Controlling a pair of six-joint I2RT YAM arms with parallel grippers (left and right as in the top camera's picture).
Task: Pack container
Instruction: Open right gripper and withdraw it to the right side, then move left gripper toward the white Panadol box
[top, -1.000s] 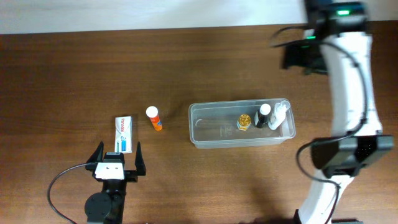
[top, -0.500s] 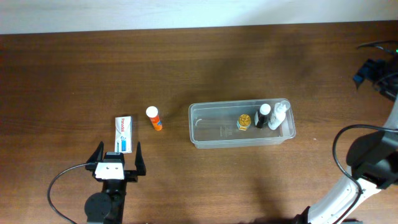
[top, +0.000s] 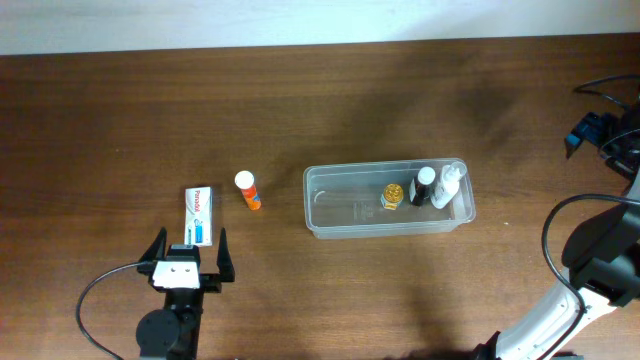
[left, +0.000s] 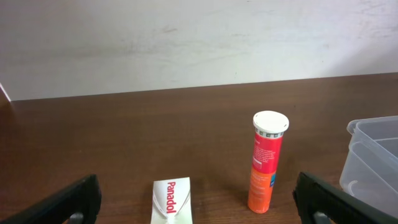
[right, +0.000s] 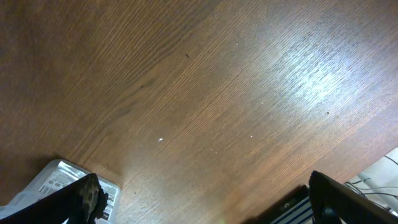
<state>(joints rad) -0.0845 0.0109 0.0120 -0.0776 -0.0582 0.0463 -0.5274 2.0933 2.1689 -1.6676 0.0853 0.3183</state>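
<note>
The container is seen in the middle of the worktop, with three small bottles stood at its right end. The left hand is held wide open and empty, well apart from the container, down to its left. A box is found just in front of this hand, and a tube is stood upright between box and container. The right hand is spread open too, nothing held, far off to the container's right.
</note>
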